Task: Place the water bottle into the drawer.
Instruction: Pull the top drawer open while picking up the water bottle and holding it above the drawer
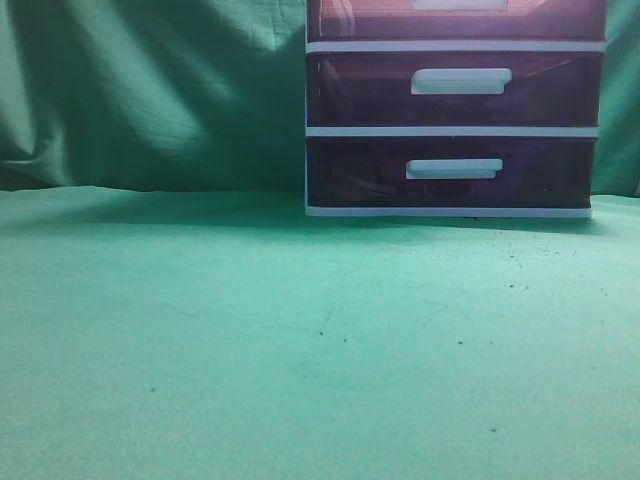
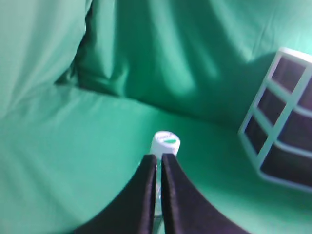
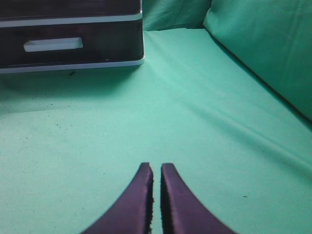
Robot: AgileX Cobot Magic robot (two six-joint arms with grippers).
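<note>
The water bottle [image 2: 165, 142] is a clear bottle with a white cap marked green; it shows only in the left wrist view. My left gripper [image 2: 159, 158] is shut and empty, with the bottle beyond its fingers, above the green cloth. The drawer [image 1: 370, 20], reddish-brown with a white handle [image 1: 460, 4], is the top one of the white-framed unit at the exterior view's upper right, and looks closed. My right gripper [image 3: 156, 168] is shut and empty over the cloth, some way in front of the unit. Neither gripper shows in the exterior view.
Two darker purple drawers [image 1: 450, 90] sit below the top one. The unit's side [image 2: 280, 131] is to the right of my left gripper. Its lowest drawer [image 3: 53, 45] shows in the right wrist view. Green cloth [image 1: 250, 340] covers the table and hangs behind.
</note>
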